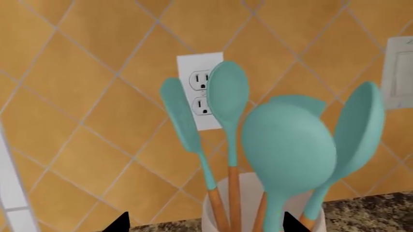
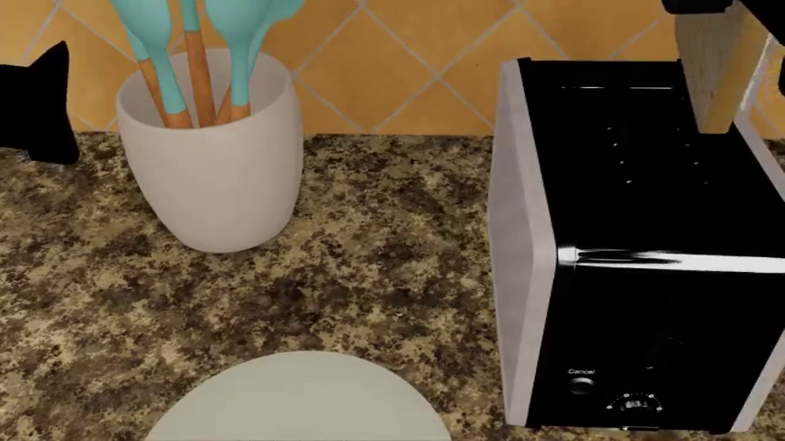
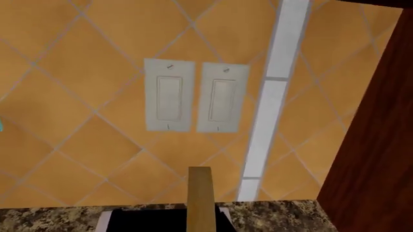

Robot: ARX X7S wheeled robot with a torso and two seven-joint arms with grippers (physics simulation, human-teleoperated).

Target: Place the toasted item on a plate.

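The slice of bread (image 2: 722, 69) hangs in the air over the back right part of the black toaster (image 2: 638, 248). It stands straight up and down, and its brown crust edge faces the head camera. A dark bit of the right gripper (image 2: 723, 7) shows at the top of the bread and pinches it from above, so the bread is held up and is clear of the toaster slots. In the right wrist view the bread (image 3: 200, 198) shows edge-on as a thin tan strip, with the toaster top (image 3: 164, 220) below it. Behind it are two white light switches (image 3: 195, 102) on the orange tile wall (image 3: 77, 96). The round off-white plate (image 2: 301, 400) lies flat on the speckled brown counter (image 2: 368, 266), at the near edge of the head view. It sits to the left of the toaster, well apart from the bread. A tall white jar (image 2: 215, 152) stands behind the plate, full of teal spoons (image 2: 184, 37) with wooden handles. In the left wrist view the same spoons (image 1: 287, 145) fill the middle, in front of a white wall socket (image 1: 200, 89). Two black tips of the left gripper (image 1: 203, 223) poke up at the edge of that view, spread wide apart with nothing between them. In the head view a black part of the left arm (image 2: 43, 101) shows just left of the jar.
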